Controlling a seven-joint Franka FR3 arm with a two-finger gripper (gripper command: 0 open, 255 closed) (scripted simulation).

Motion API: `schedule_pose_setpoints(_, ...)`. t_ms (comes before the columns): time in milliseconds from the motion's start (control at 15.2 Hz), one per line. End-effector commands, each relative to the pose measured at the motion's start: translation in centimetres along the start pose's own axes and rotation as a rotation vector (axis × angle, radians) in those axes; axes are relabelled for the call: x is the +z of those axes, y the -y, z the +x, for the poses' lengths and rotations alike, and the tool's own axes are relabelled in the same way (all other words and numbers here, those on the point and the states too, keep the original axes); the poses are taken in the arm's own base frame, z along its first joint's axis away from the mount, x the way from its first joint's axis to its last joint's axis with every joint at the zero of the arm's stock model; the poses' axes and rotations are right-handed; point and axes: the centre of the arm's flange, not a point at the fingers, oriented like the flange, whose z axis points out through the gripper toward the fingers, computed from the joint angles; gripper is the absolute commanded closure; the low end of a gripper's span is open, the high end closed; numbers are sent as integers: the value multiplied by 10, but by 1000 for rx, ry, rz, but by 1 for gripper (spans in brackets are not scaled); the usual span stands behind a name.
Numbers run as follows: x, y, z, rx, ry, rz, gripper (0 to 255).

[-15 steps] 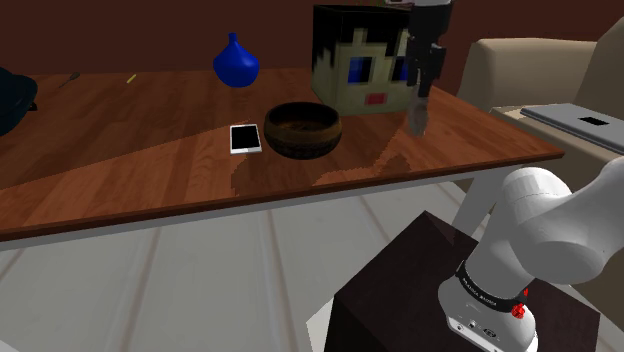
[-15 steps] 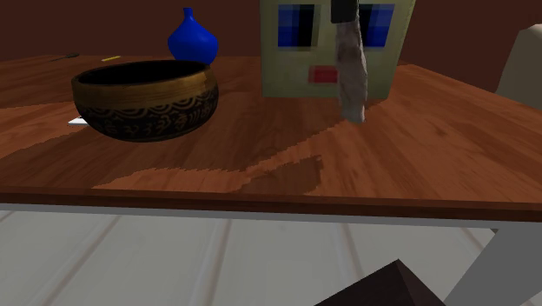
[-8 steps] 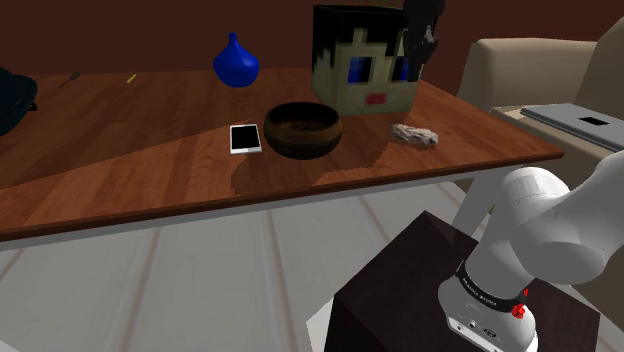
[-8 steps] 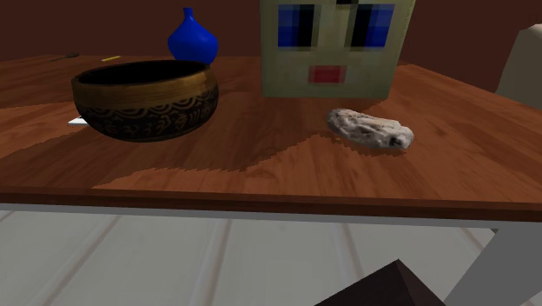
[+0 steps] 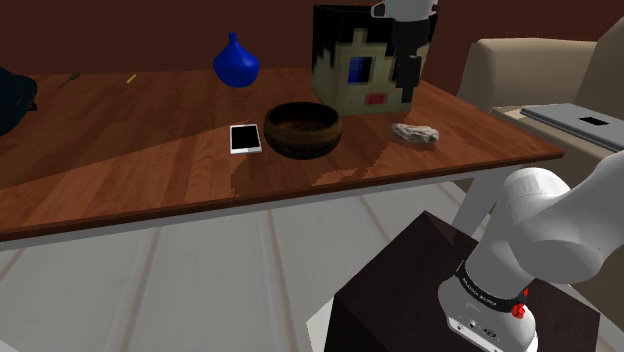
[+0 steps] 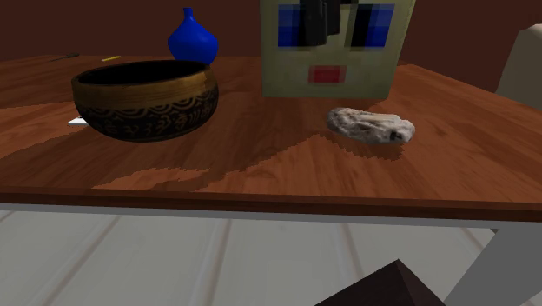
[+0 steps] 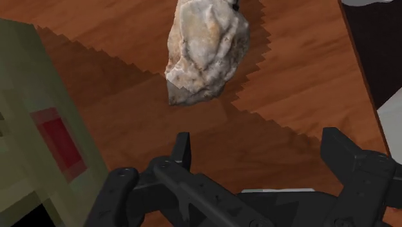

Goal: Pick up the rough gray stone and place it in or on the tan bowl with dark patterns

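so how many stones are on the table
1. The stone lies on the table near the face block, apart from the bowl. Another could hide behind the block.

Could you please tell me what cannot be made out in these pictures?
Block head: second exterior view, top cut off by the edge; gripper covers part of the face.
White flat thing: second exterior view, nearly all behind the bowl.
Yellow sliver: shoulder view, too small to name.
Stone: wrist view, one end cut off.
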Motion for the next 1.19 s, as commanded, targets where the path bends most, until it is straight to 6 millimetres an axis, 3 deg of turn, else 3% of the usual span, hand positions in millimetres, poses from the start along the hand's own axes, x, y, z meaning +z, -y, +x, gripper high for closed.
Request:
schedule_pose_setpoints(0,25,-11,3,58,10,-15,0)
schedule_pose_setpoints(330,82,-39,10,200,40,-51,0)
schedule_pose_setpoints(858,125,-43,8,208,42,-53,0)
schedule_pose_setpoints(1122,125,-43,8,208,42,-53,0)
